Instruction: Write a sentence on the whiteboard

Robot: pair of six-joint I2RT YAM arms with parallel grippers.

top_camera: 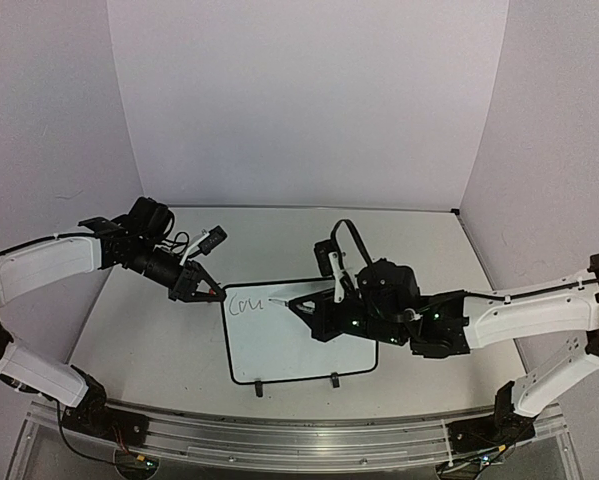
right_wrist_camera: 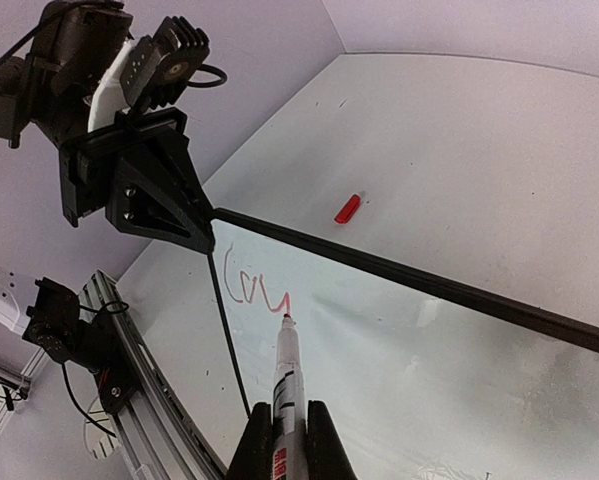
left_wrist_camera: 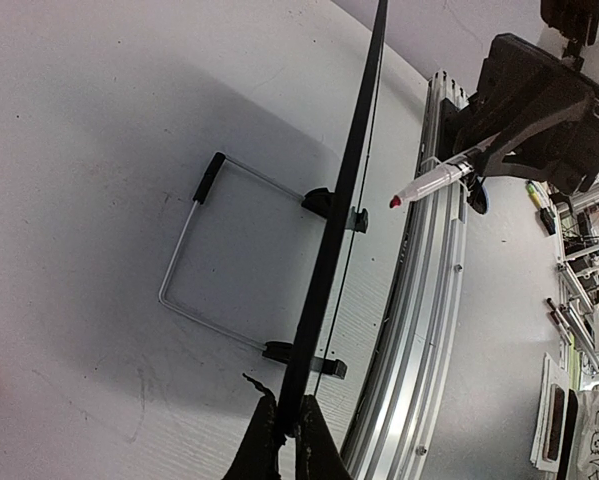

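Observation:
The whiteboard (top_camera: pixel 304 345) stands tilted on the table, with two black clips on its near edge. The sentence (top_camera: pixel 245 303) shows as a few cursive letters, "Cou" and a rising stroke, at the board's upper left; they look red in the right wrist view (right_wrist_camera: pixel 247 285). My left gripper (top_camera: pixel 205 291) is shut on the board's left corner, and its wrist view shows the board edge-on (left_wrist_camera: pixel 344 190) between the jaws (left_wrist_camera: pixel 287 428). My right gripper (right_wrist_camera: pixel 287 412) is shut on a white marker (right_wrist_camera: pixel 286 365). The marker's tip touches the end of the lettering. The right gripper (top_camera: pixel 317 306) is over the board's top middle.
A red marker cap (right_wrist_camera: pixel 348 208) lies on the table beyond the board. The board's wire stand (left_wrist_camera: pixel 184 240) rests on the table behind it. An aluminium rail (top_camera: pixel 299 435) runs along the near table edge. Walls close in the back and sides.

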